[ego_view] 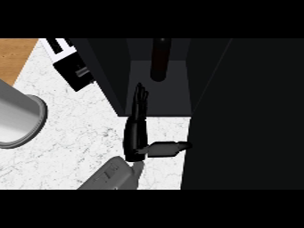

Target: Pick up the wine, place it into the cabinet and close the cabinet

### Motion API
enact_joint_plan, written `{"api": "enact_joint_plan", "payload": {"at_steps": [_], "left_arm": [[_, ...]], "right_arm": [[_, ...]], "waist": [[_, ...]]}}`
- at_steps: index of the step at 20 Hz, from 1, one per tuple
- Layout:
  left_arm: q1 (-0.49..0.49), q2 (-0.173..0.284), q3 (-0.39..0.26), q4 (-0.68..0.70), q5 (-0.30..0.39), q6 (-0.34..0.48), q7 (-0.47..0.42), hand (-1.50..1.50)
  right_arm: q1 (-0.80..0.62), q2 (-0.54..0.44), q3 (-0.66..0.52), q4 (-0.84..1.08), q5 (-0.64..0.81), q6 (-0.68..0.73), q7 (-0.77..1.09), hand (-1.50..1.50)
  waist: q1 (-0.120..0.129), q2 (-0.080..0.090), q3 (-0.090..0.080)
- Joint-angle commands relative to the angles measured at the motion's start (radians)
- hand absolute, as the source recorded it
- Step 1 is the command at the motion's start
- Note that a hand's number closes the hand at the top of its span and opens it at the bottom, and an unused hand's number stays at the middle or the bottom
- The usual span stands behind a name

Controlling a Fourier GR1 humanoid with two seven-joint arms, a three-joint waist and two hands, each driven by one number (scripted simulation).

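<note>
Open cabinet [158, 95] floor lies free before the wine [160, 58].

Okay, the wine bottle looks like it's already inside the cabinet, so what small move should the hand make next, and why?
Probably draw the hand back out of the cabinet. The wine bottle stands deep inside, apart from the hand, whose fingers are straight and hold nothing. The dark door at the right is open, and the hand lies in the opening, so it likely has to clear before closing.
</note>
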Motion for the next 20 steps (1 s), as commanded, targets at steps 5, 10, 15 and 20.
{"api": "enact_joint_plan", "payload": {"at_steps": [5, 10, 15, 20], "left_arm": [[0.187, 0.069, -0.107, -0.363, -0.126, 0.197, 0.13, -1.5], [0.295, 0.144, -0.125, -0.522, -0.178, 0.22, 0.17, -1.5], [0.449, 0.226, -0.168, -0.662, -0.195, 0.125, 0.116, -1.5], [0.488, 0.321, -0.164, -0.769, -0.181, 0.068, 0.161, -1.5]], "right_arm": [[0.023, -0.017, -0.041, -0.051, -0.069, 0.022, -0.014, -1.5], [0.06, 0.004, 0.012, -0.114, -0.034, 0.014, 0.022, -1.5], [0.081, -0.003, -0.003, -0.084, -0.102, 0.045, 0.004, -1.5], [0.057, -0.049, -0.016, -0.122, -0.215, 0.08, 0.121, 1.5]], "waist": [[0.002, 0.002, 0.0], [-0.001, 0.002, 0.0], [0.0, 0.002, 0.0], [-0.001, 0.001, 0.0]]}}
